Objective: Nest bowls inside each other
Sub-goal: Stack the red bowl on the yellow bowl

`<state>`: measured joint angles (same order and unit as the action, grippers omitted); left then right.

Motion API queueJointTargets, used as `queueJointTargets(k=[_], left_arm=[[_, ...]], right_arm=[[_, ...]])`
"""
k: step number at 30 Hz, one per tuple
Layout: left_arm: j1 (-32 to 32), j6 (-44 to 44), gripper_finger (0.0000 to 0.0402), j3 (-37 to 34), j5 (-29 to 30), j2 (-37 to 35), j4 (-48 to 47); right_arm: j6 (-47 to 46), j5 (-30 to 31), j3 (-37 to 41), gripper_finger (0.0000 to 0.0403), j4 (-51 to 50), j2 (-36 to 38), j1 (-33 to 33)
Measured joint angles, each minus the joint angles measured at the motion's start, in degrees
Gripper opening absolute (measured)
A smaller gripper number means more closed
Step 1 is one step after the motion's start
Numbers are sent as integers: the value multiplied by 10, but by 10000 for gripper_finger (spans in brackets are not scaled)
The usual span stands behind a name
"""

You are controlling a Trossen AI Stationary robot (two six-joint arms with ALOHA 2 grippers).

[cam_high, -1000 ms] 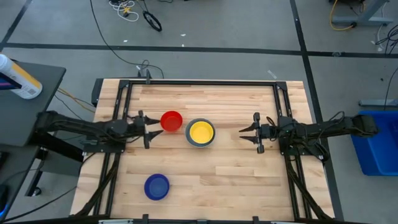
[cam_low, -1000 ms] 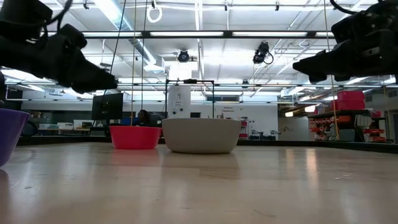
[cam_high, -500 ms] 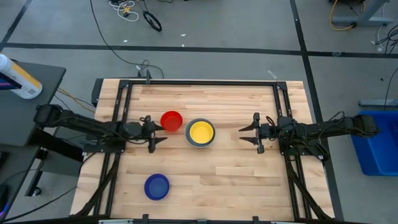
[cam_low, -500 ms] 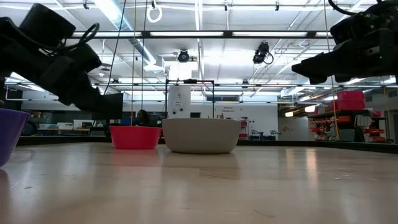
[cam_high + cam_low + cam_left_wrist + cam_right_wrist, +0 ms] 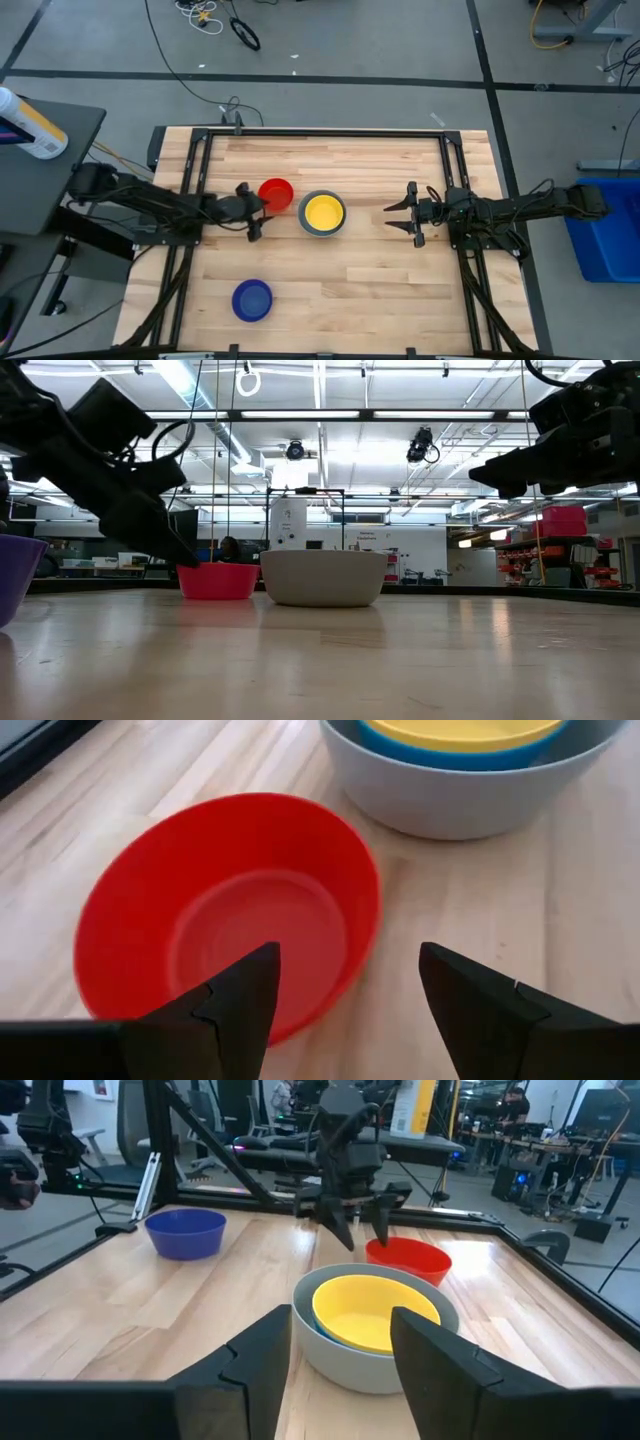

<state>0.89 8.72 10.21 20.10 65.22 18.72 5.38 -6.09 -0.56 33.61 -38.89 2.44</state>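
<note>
The red bowl (image 5: 276,194) stands on its base left of the grey bowl (image 5: 323,213), which holds a light blue bowl (image 5: 455,755) and, innermost, the yellow bowl (image 5: 460,730). A dark blue bowl (image 5: 252,299) stands alone near the table's front edge. My left gripper (image 5: 345,1010) is open and tipped downward at the red bowl's (image 5: 230,910) left side, one finger (image 5: 245,990) over its inside and the other (image 5: 470,995) outside the wall. My right gripper (image 5: 402,212) hangs open, level, right of the grey bowl (image 5: 375,1330).
A dark frame (image 5: 320,132) runs along the table's far edge and sides. Bare wood lies between the grey bowl and my right gripper and across the front right. In the low view the dark blue bowl (image 5: 15,575) shows at the left edge.
My left gripper has moved toward the table's right edge and down to the red bowl, tipping its fingers further downward, and has stayed open. The bowls have not moved.
</note>
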Motion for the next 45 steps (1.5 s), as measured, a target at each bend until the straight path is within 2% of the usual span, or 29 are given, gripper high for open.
queueJointTargets(k=[11, 23, 37, 41, 45], left_arm=[[-14, -20, 243, 20, -2, 23, 2], [-14, -19, 201, 20, -7, 23, -4], [-14, -19, 120, 20, 22, 23, -28], [-14, -31, 79, 20, 22, 23, -28], [-14, -47, 19, 20, 22, 23, -28]], right_arm=[[0, 0, 0, 158, -10, 0, 0], [0, 0, 0, 145, -12, 0, 0], [-3, 5, 0, 153, -12, 0, 0], [-3, 5, 0, 145, -12, 0, 0], [-3, 5, 0, 138, -12, 0, 0]])
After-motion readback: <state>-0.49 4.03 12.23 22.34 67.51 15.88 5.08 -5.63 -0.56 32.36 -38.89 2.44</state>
